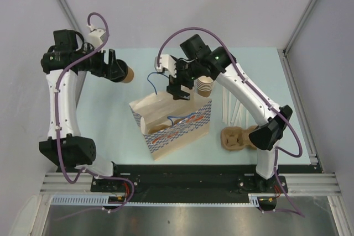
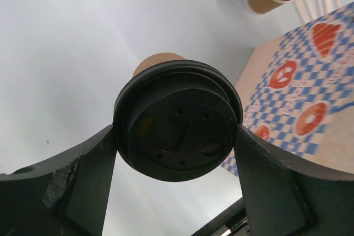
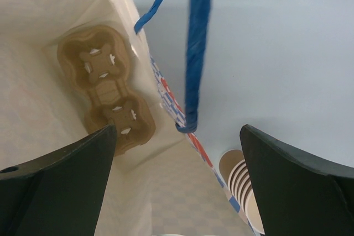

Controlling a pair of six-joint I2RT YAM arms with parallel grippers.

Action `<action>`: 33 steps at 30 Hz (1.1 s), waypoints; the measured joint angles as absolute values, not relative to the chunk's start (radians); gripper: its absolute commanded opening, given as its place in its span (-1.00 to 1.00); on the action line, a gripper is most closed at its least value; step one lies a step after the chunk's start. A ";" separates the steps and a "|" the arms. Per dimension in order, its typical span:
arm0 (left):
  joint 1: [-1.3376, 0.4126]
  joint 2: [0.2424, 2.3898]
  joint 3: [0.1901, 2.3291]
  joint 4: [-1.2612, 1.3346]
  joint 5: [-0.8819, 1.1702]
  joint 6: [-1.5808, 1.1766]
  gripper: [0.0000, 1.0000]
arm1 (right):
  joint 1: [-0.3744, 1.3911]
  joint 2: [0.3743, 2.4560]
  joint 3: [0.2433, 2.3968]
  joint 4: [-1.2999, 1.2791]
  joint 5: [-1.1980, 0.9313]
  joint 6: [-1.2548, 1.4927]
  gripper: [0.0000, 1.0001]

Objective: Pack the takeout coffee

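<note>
The takeout coffee (image 1: pixel 126 74), a tan paper cup with a black lid (image 2: pixel 178 120), is held off the table at the back left, lying sideways with its base pointing at the bag. My left gripper (image 1: pixel 116 69) is shut on it, a finger on each side of the lid rim (image 2: pixel 177 131). The paper bag (image 1: pixel 171 122), printed with blue checks and pretzels, stands open mid-table. My right gripper (image 1: pixel 180 85) is open over the bag's back edge (image 3: pixel 177 131), its fingers (image 3: pixel 61 181) straddling the bag wall, with the blue handle (image 3: pixel 196 53) hanging between them.
A tan cup carrier (image 3: pixel 105 87) lies inside the bag. A second carrier (image 1: pixel 235 138) lies on the table by the right arm's base. A stack of lidless tan cups (image 1: pixel 204 87) lies behind the bag, also in the right wrist view (image 3: pixel 240 181). White sticks (image 1: pixel 232 111) lie right of the bag.
</note>
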State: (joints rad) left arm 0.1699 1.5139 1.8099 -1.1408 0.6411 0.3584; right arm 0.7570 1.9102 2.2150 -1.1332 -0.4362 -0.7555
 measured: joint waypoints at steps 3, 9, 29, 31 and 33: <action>0.171 1.540 1.918 -1.226 0.682 0.372 -0.53 | 0.754 1.911 2.217 -1.170 -0.463 -0.803 0.72; 0.171 1.538 1.987 -1.309 0.746 0.397 -0.57 | 0.751 1.915 2.217 -1.198 -0.481 -0.860 0.34; 0.171 1.439 2.056 -1.356 0.768 0.380 -0.58 | 0.715 1.962 2.218 -1.153 -0.472 -0.749 -1.00; 0.171 1.422 2.086 -1.354 0.765 0.378 -0.57 | 0.714 1.921 2.181 -1.096 -0.451 -0.690 -1.00; 0.171 1.393 2.092 -1.353 0.768 0.382 -0.56 | 0.713 1.865 2.133 -1.050 -0.432 -0.646 -1.00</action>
State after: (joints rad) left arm 0.1707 1.3930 2.0922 -1.3529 0.7677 0.3820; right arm 0.7132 1.8648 2.1330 -1.0504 -0.4320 -0.6460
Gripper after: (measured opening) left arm 0.822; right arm 0.009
